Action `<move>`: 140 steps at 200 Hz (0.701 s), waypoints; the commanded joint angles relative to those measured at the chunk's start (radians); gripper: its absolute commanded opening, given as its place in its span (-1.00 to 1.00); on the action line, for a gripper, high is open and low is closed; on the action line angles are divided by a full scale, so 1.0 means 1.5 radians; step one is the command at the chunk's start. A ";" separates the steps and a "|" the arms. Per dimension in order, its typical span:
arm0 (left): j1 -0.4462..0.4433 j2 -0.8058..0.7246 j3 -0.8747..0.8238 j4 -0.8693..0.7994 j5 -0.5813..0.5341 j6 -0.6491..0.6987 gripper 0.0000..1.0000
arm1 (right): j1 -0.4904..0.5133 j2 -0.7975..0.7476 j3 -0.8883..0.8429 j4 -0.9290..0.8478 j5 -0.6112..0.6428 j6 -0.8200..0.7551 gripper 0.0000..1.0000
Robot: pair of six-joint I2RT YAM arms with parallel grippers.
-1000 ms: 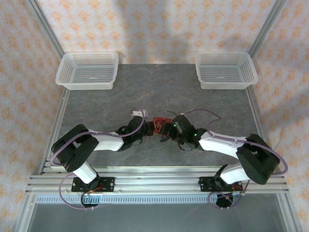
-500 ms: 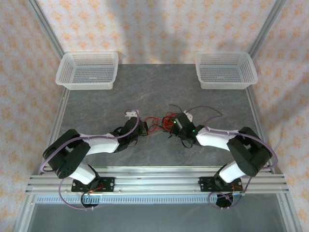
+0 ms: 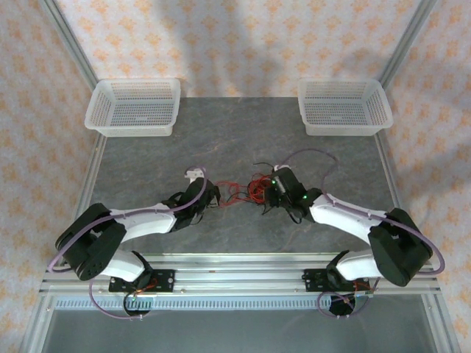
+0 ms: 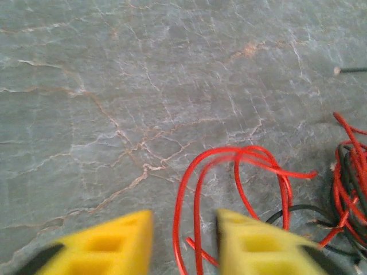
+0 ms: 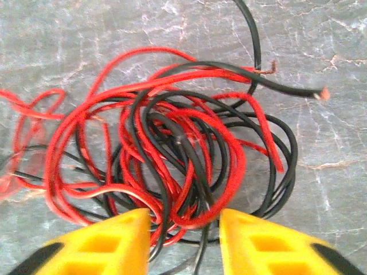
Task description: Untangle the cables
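The cables are seen knotted, red through black, on the surface between both arms. The left fingers are spread astride a trailing red loop. The right fingers are spread at the knot's edge, judged set for opposite pulls.

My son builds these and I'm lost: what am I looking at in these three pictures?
Two robot arms are bolted at the near edge of the table. The wide picture looks down from above and behind them; the other two come from a camera on each wrist, so the yellow blocks are that gripper's own fingers. Between the left gripper and the right gripper lies a tangle of thin red and black cables. Both grippers stand open: wires run between their fingers, nothing is clamped. Two white baskets sit at the far corners.
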 commanded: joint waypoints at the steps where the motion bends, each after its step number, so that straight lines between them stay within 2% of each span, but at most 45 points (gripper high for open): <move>1: -0.001 -0.044 0.053 -0.072 -0.021 0.030 0.07 | -0.005 -0.031 0.044 -0.066 0.015 -0.005 0.19; 12: -0.006 -0.055 0.075 -0.090 -0.007 0.044 0.30 | -0.010 -0.035 0.061 -0.089 0.023 0.042 0.38; 17: -0.009 -0.057 0.085 -0.098 -0.002 0.045 0.38 | -0.012 -0.036 0.065 -0.095 0.025 0.060 0.40; 35: -0.023 -0.052 0.123 -0.110 0.022 0.080 0.51 | -0.014 -0.040 0.069 -0.099 0.026 0.161 0.55; 80: -0.039 0.053 0.204 -0.082 0.103 0.104 0.52 | -0.015 -0.047 -0.006 -0.011 0.005 0.354 0.61; 140: -0.069 0.185 0.247 -0.002 0.210 0.082 0.50 | -0.018 -0.036 -0.061 0.076 0.018 0.418 0.57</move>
